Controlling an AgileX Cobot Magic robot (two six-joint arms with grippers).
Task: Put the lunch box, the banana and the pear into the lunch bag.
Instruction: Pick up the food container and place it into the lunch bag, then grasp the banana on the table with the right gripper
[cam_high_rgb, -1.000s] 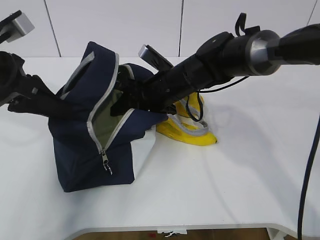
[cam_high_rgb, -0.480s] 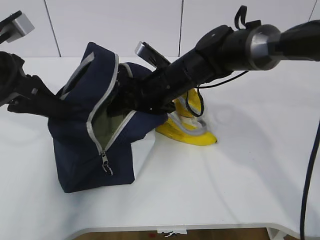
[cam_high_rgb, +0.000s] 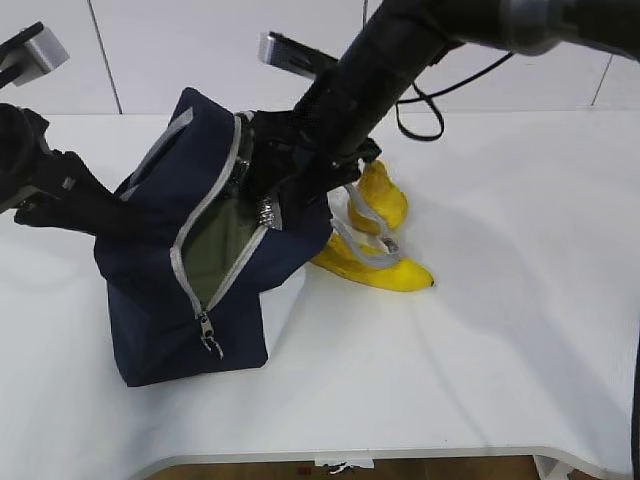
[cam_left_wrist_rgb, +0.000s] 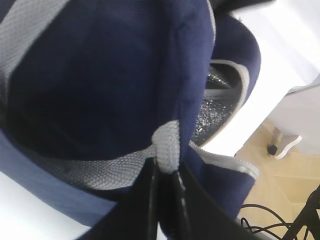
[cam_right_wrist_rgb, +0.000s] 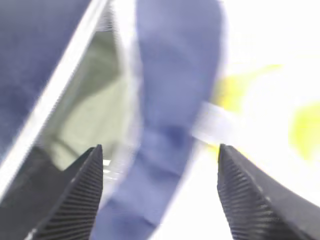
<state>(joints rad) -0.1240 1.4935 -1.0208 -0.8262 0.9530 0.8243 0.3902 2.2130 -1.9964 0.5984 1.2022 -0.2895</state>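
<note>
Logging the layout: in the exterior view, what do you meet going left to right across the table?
Left arm → lunch bag → banana.

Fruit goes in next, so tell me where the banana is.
In the exterior view, the banana lies on the white table, just right of the blue lunch bag, with a grey bag strap draped across it.
</note>
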